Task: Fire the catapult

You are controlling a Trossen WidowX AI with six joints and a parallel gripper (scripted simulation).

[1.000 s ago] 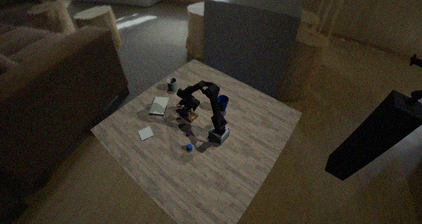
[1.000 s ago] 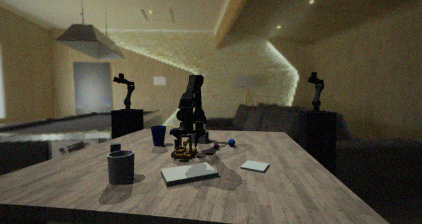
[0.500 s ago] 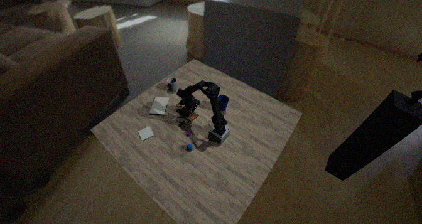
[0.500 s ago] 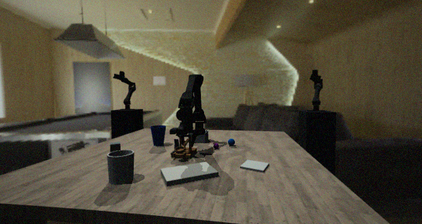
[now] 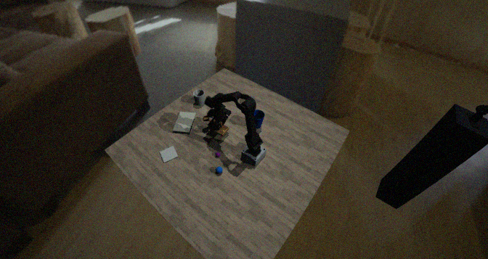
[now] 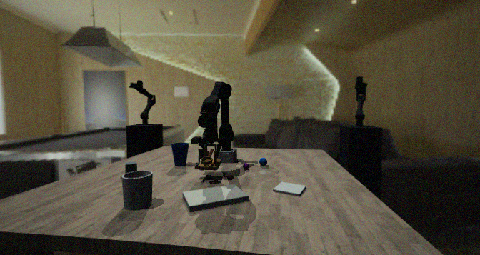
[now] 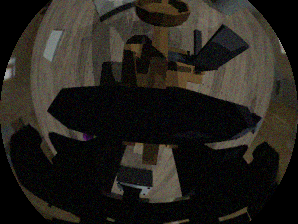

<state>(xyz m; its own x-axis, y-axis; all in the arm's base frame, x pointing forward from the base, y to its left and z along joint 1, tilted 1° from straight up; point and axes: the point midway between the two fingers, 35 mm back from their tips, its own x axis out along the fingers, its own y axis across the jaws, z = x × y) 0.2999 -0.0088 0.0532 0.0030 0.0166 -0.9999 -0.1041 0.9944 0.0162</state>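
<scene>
My gripper [image 5: 215,123] [image 6: 208,152] is shut on the wooden catapult [image 5: 223,130] [image 6: 208,166] [image 7: 185,77], which hangs a little above the table with its shadow below. The catapult's round cup [image 7: 162,16] points away from the arm's base; I see no ball in it. The mug [image 5: 198,99] [image 6: 137,191], grey in this dim light, stands upright beyond the catapult. A small purple ball [image 5: 218,154] [image 6: 246,166] [image 7: 88,136] and a larger blue ball [image 5: 218,170] [image 6: 263,161] lie on the table near the arm's base. The fingertips are hard to make out.
A white slab [image 5: 184,122] [image 6: 215,196] lies near the mug, and a smaller white square [image 5: 168,154] [image 6: 290,188] lies farther off. A blue cup [image 5: 259,119] [image 6: 180,154] stands on the catapult's other side. A small dark block [image 6: 131,167] shows behind the mug.
</scene>
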